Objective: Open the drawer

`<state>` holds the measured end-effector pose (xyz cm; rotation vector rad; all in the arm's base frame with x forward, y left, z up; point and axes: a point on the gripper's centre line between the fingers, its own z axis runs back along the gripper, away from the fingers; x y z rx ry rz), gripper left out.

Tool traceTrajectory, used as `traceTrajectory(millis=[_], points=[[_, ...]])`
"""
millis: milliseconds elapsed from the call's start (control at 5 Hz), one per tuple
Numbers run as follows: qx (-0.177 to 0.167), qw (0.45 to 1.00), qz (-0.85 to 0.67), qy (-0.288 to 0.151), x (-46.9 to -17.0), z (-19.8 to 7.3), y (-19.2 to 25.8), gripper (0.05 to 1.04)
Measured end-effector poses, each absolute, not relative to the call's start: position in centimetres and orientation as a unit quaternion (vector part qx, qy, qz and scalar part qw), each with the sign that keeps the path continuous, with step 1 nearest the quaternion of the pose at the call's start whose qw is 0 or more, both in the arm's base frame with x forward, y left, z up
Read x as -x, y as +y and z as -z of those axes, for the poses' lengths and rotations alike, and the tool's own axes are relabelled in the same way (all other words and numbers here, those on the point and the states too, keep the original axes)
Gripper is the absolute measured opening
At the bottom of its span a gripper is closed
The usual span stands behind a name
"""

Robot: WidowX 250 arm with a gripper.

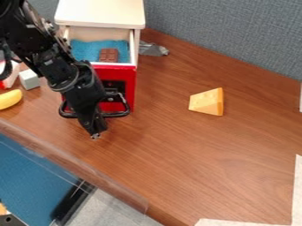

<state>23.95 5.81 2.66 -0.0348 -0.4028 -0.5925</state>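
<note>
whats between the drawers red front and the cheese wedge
Just bare wooden tabletop between the red front and the cheese wedge, as the camera view shows.

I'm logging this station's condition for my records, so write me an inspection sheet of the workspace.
Surface: brown wood-look table, pale strip at its right edge.
Job's things: drawer open, with a brown bar on blue lining.
Clutter: yellow wedge on the right; banana and grey block on the left.
Gripper: the gripper hangs by the drawer handle; contact unclear.
Cables: nothing seen for certain.
Surroundings: grey partition behind.
</note>
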Motion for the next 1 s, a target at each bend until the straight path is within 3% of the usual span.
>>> traceTrajectory(millis=[400,600,1000], points=[[0.026,0.947,0.255,-0.194,-23.8,-3.0,6.7,0.893],[0.022,0.944,0.256,-0.207,-23.9,-5.3,7.1,1.012],[0.052,0.946,0.252,-0.197,-23.0,-11.6,8.8,1.001]])
